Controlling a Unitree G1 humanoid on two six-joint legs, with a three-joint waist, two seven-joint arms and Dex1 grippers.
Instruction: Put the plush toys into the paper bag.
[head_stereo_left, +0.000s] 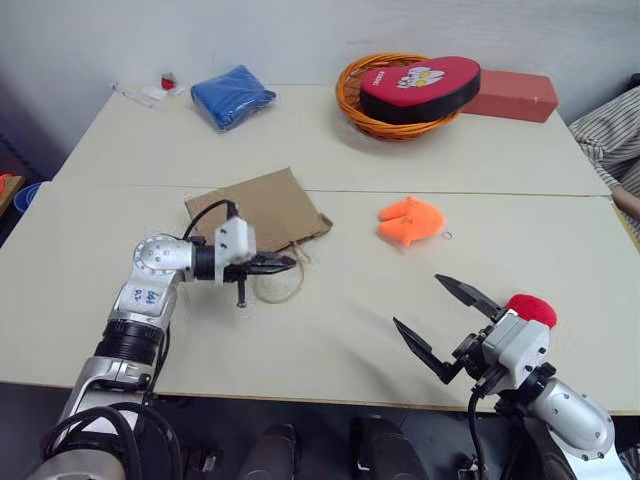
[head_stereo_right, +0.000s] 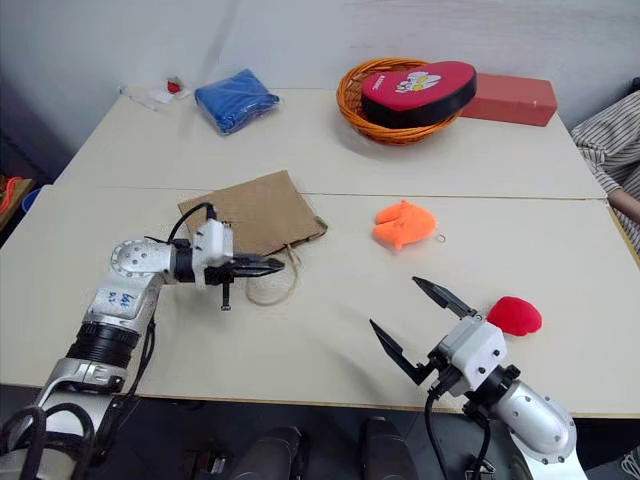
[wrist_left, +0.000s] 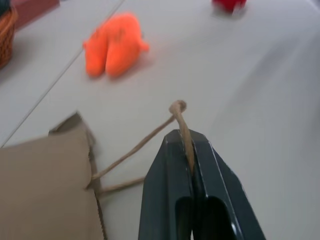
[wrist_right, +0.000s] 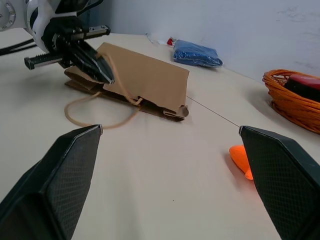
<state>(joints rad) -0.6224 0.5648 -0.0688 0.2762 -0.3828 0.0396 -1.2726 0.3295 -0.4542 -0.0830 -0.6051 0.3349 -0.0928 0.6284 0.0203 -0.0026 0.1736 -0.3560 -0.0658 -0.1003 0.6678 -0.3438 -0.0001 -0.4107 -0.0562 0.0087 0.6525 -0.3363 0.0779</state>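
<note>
Kraft paper bag (head_stereo_left: 262, 208) lies flat mid-bench; our left gripper (head_stereo_left: 283, 264) pinches one handle (wrist_left: 181, 119), right gripper (head_stereo_left: 446, 323) gapes empty. Next: lift, open mouth.

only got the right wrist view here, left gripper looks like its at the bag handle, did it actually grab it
Observer: Yes. The left wrist view shows the left gripper shut on the handle of the paper bag, the cord pinched between its fingers.
Operator: where's the red toy, i only see an orange bit
Observer: The red plush toy lies on the table just beyond the right gripper, whose fingers stand open.
Operator: is the orange one whole
Observer: Yes, the orange plush toy lies apart from the bag, a small ring beside it.
</note>
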